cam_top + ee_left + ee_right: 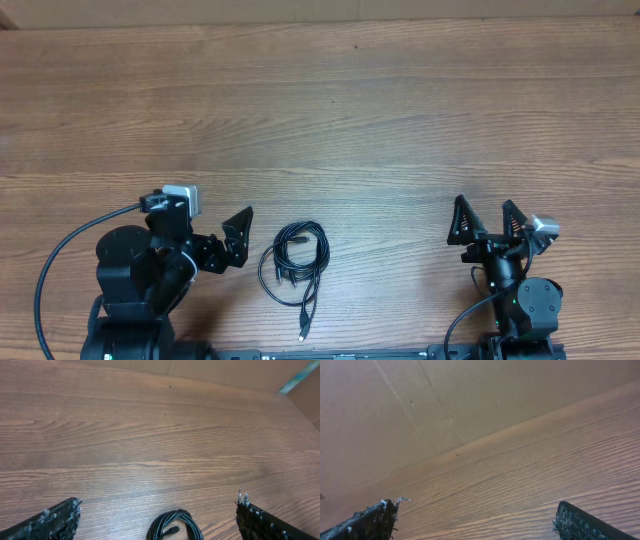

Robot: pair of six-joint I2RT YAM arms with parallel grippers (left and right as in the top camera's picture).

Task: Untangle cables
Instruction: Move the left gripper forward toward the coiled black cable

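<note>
The left gripper [159, 501] has its fingers [57, 519] spread wide. In the left wrist view they sit in the lower left and lower right corners of the frame with nothing between them but bare wood and, at the bottom centre, the top of the cables [175, 527]. The fingers touch nothing.

The right gripper [485, 208] is likewise spread wide and empty. From overhead, its two dark triangular fingers point toward the top of the frame, in the lower right.

The cables lie on the table [320, 100] as a small, loose black coil in the lower middle of the overhead frame. They are just beside the left gripper's visible finger and well apart from the right gripper. One strand trails from the coil toward the bottom edge and ends in a small plug [304, 322].

Beyond the fingers, the right wrist view shows the wood grain running up to a plain tan panel [420, 410] filling the upper part of that frame.
</note>
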